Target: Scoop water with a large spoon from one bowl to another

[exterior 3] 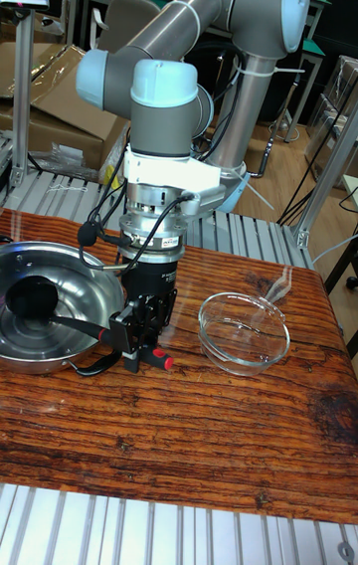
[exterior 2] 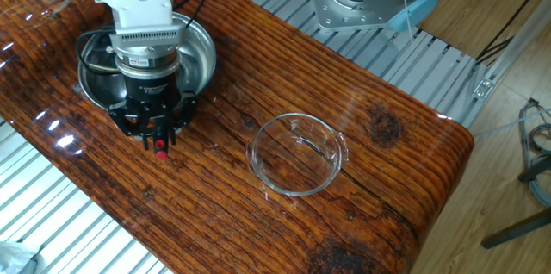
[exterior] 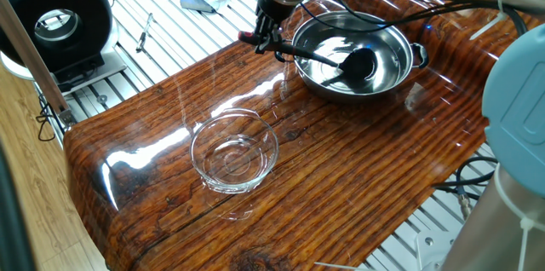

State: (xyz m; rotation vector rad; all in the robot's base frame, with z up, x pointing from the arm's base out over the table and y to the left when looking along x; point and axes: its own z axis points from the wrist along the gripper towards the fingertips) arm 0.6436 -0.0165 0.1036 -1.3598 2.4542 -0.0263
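The gripper hangs vertically over the wooden table, just outside the rim of the steel bowl. Its two fingers are closed on the handle of the large spoon, close to the handle's red tip. In the tall fixed view the red tip projects to the right of the fingers, while the black handle runs left from them, over the bowl rim and down into the bowl.

The spoon's round scoop lies inside the steel bowl, low against the bottom. In one fixed view the scoop appears as a dark disc at the centre of the bowl, with bright reflections on the surface around it. The water shows only as this shiny pool; its level cannot be determined.

The glass bowl stands upright on the table, well apart from the steel bowl and clear of the gripper. In the tall fixed view the glass bowl sits to the right of the gripper, and the steel bowl to the left. Whether the glass bowl contains water cannot be told.

In the other fixed view the gripper body covers much of the steel bowl, and the red tip shows below the fingers, over the table surface.
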